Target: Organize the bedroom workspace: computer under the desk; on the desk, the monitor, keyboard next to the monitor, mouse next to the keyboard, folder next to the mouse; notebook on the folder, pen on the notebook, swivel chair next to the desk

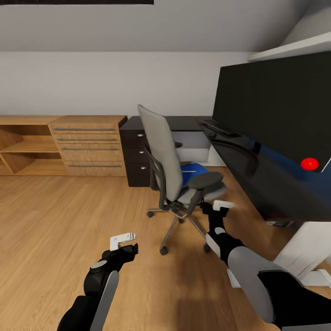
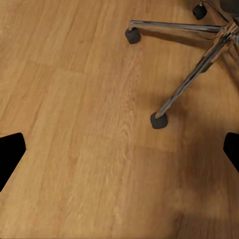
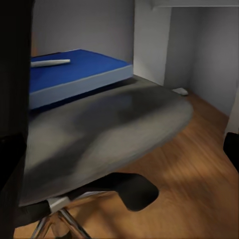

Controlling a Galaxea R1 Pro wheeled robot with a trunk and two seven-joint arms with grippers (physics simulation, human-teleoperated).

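A: Floor (image 2: 89, 124) is wood plank, visible grain, satin sheen. Swivel chair (image 1: 177, 177) base legs (image 2: 191, 82) are polished metal, casters (image 2: 159, 120) matt black plastic.

B: Chair seat (image 3: 104, 134) looks like matt grey cloth, back the same grey. Armrest pad (image 1: 204, 179) is dark and matt.

A: Desk (image 1: 257, 170) top is glossy black and reflective. Monitor (image 1: 280, 110) screen is matt black.

B: Drawer unit (image 1: 89, 145) is light wood with metal bar handles. Blue folder (image 3: 74, 74) has a smooth matt cover.

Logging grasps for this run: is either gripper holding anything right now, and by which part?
Nothing is held. The left gripper hangs open over bare floor; the right gripper is empty near the swivel chair.
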